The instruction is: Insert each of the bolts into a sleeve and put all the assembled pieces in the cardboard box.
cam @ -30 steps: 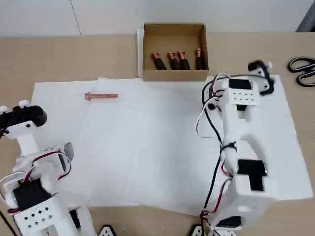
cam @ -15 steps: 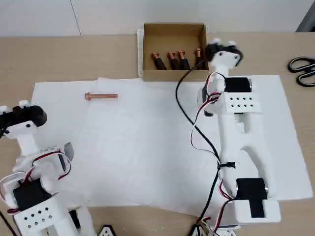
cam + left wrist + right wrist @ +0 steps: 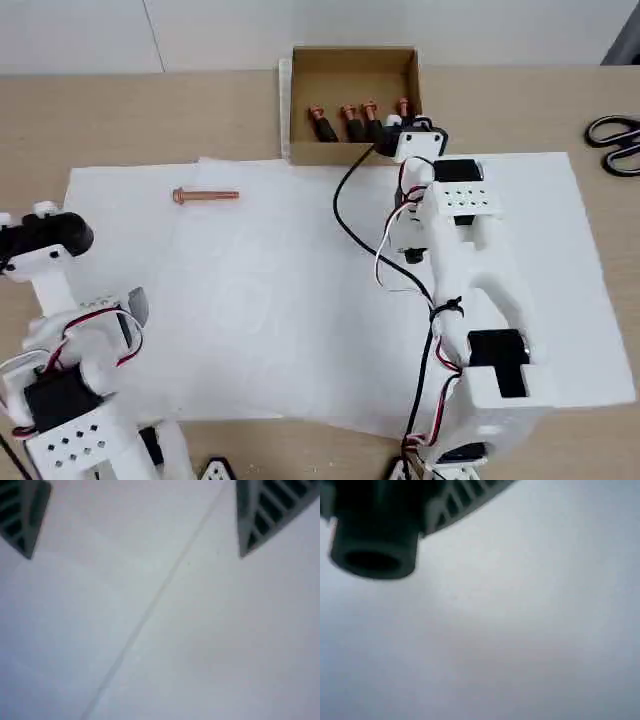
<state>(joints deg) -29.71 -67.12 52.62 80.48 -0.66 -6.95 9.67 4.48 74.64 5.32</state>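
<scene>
Table (image 3: 120, 110): tan wood, with everything else on it.
Paper (image 3: 270, 300): a big white sheet over the middle of the table, with a faint crease.
Right arm (image 3: 470, 260): stretched across the paper, its far end just at the box's near wall, by the right-hand corner.
Left arm (image 3: 70, 340): folded back at the near left edge of the paper.
Box (image 3: 350, 52): open cardboard box just past the far edge of the paper.
Assembled pieces (image 3: 350, 122): four bolts in black sleeves, lined up side by side inside the box.
Scissors (image 3: 615, 143): black-handled, on bare table well to the right.
Left gripper (image 3: 142, 522): fingers spread wide with nothing between them, just above the paper.
Right gripper (image 3: 385, 515): pinching the sleeve, hanging over the paper.
Bolt (image 3: 205, 196): copper-coloured, lying flat and alone on the far left part of the paper, well apart from both arms.
Sleeve (image 3: 374, 547): short black tube, its open end poking out of the right gripper.
</scene>
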